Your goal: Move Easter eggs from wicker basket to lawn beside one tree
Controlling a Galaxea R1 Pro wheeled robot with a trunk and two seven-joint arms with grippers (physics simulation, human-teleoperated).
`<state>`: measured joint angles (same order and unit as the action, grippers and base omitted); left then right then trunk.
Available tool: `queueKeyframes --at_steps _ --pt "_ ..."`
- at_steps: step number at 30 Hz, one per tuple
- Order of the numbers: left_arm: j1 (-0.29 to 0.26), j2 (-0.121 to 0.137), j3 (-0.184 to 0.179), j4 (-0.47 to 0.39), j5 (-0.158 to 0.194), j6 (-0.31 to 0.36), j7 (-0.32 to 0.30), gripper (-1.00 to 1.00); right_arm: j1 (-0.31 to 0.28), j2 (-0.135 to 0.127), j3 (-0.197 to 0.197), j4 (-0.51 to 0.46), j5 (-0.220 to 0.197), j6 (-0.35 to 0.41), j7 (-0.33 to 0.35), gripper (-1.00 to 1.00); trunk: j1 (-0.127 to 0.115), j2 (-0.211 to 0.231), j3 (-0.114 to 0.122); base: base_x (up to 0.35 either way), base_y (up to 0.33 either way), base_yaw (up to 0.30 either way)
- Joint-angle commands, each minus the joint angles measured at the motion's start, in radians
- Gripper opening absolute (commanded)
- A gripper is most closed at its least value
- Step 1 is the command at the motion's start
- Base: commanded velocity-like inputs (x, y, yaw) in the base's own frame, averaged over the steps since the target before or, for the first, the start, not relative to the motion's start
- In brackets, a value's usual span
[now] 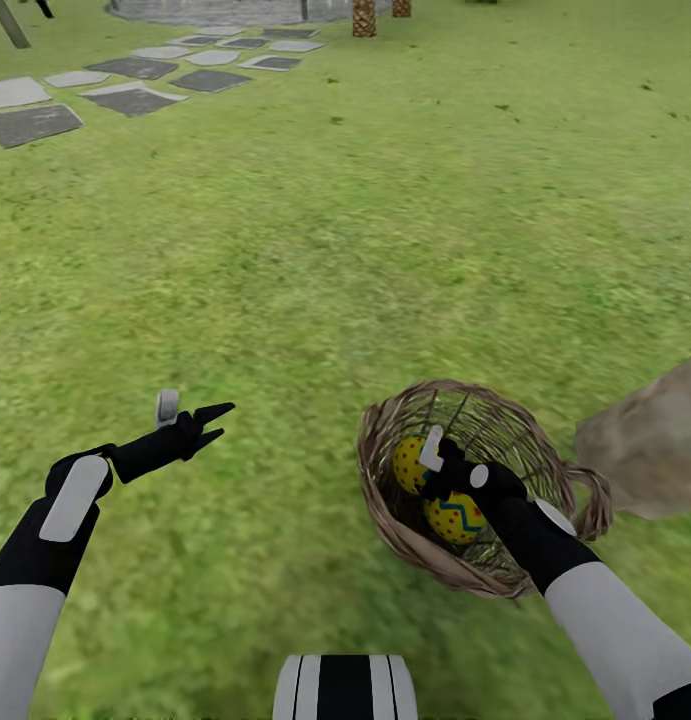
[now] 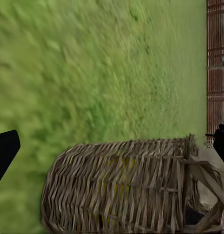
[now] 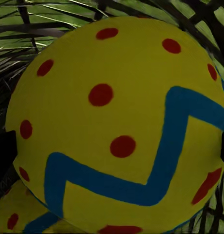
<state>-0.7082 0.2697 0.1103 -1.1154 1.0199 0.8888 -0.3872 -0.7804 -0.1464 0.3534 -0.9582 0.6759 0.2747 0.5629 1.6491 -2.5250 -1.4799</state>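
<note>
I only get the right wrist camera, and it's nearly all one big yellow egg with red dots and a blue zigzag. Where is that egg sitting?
Observer: That egg is inside the wicker basket, which stands on the lawn. The right hand reaches down into the basket.
Operator: What's the other hand up to?
Observer: The left hand hovers over bare grass to the left of the basket, fingers spread and holding nothing.
Operator: Is anything near the basket?
Observer: Yes. A pale grey-brown mottled mass, probably a tree trunk, sits close beside the basket's right handle.
</note>
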Motion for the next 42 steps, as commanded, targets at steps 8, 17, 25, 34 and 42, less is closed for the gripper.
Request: queueKeyframes --at_steps 8,17,25,34,42 --pt "-0.001 0.000 0.004 0.002 -0.003 0.004 -0.004 1.00 0.000 -0.004 0.002 -0.005 0.006 0.003 0.007 -1.00 -0.004 0.002 0.030 -0.059 0.000 0.000" --pt "-0.001 -0.003 0.002 0.060 -0.005 0.004 0.007 1.00 0.011 -0.009 -0.004 -0.001 0.163 0.099 0.012 -1.00 -0.008 0.004 0.065 0.000 0.000 0.000" --pt "-0.001 -0.003 0.002 0.059 -0.006 0.004 0.007 1.00 0.024 -0.001 -0.010 -0.004 0.143 0.223 0.021 -1.00 -0.012 0.006 0.096 0.000 0.000 0.000" --pt "-0.002 -0.004 0.001 0.065 -0.009 0.000 0.010 1.00 0.038 -0.012 -0.135 -0.194 0.008 0.373 0.395 -1.00 -0.016 0.008 0.131 0.000 0.000 0.000" --pt "-0.002 -0.011 0.000 0.066 -0.009 -0.005 0.028 1.00 0.043 -0.019 -0.531 -0.435 0.012 0.483 0.722 -1.00 -0.019 0.010 0.162 0.000 0.000 0.000"
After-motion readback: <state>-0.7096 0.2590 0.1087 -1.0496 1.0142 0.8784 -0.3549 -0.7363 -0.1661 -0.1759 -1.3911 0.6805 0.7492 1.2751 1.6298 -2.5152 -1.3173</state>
